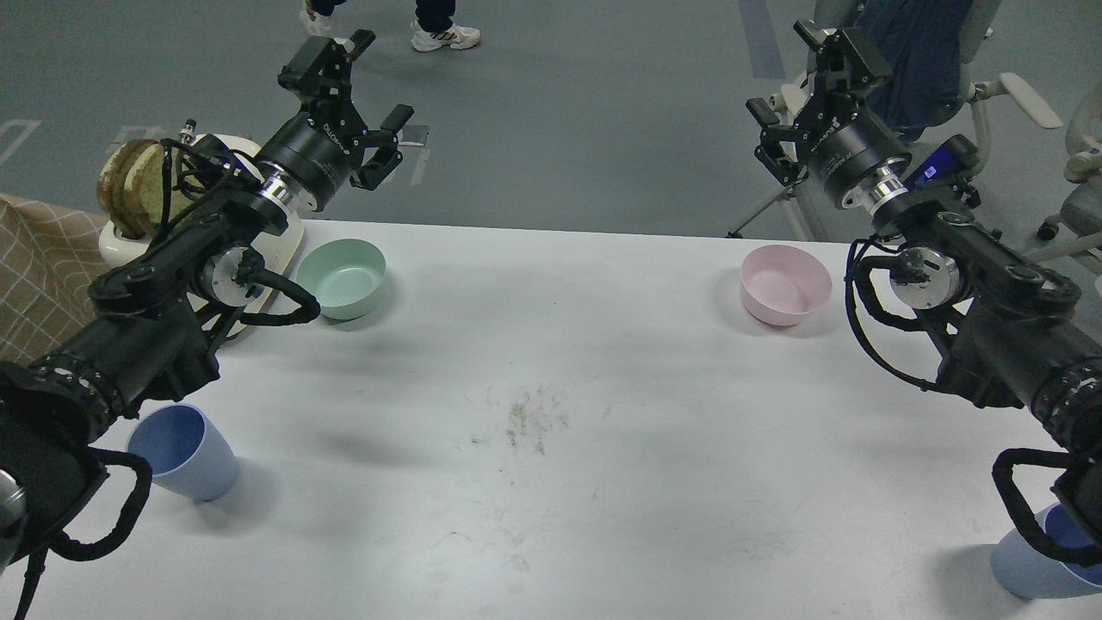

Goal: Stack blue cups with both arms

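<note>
One blue cup stands upright near the table's front left, partly behind my left arm. The second blue cup stands at the front right corner, partly hidden by my right arm's cable. My left gripper is open and empty, raised beyond the table's far edge, above and behind the mint-green bowl. My right gripper is open and empty, raised beyond the far edge, behind the pink bowl. Both grippers are far from the cups.
A white toaster with bread slices stands at the far left, beside a tan patterned cloth. The white table has a scuffed patch at its middle. Chairs and a person's feet are beyond the table.
</note>
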Controlling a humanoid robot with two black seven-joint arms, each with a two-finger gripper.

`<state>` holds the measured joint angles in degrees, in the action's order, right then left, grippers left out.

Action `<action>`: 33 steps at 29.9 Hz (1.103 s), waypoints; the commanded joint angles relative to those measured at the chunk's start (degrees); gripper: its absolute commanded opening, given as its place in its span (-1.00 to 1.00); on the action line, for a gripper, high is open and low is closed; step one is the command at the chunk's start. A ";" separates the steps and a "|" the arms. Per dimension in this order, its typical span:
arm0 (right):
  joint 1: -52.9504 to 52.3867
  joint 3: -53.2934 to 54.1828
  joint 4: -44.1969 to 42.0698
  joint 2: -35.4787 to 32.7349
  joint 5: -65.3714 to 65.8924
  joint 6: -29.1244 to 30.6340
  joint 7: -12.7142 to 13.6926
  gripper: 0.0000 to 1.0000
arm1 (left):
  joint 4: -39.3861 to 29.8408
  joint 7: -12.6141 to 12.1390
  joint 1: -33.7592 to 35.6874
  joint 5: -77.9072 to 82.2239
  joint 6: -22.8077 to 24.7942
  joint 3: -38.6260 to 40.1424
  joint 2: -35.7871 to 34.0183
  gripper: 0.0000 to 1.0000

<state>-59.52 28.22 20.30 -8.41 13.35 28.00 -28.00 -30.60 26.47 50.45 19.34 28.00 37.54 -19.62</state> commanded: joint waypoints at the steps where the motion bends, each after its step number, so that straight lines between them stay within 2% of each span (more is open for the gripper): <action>1: -0.07 -0.01 -0.08 0.14 -0.08 0.00 0.00 1.00 | -0.43 0.95 0.00 -0.18 0.00 0.60 -0.25 0.96; 2: -0.07 -0.01 -0.08 0.32 0.01 0.00 0.00 1.00 | -0.43 1.53 0.09 -0.09 0.00 0.60 -0.07 0.96; 10: -1.57 0.17 -4.47 4.10 -0.26 0.00 0.00 1.00 | -0.43 1.53 0.26 -0.62 0.00 0.78 0.46 0.96; 33: -2.62 0.70 -6.94 6.38 -2.19 0.00 0.00 1.00 | -1.04 1.53 -1.41 -1.50 0.00 2.71 0.02 0.95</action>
<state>-62.06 28.83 13.37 -2.49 11.18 28.00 -28.00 -31.30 28.01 49.05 17.84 28.00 40.12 -19.36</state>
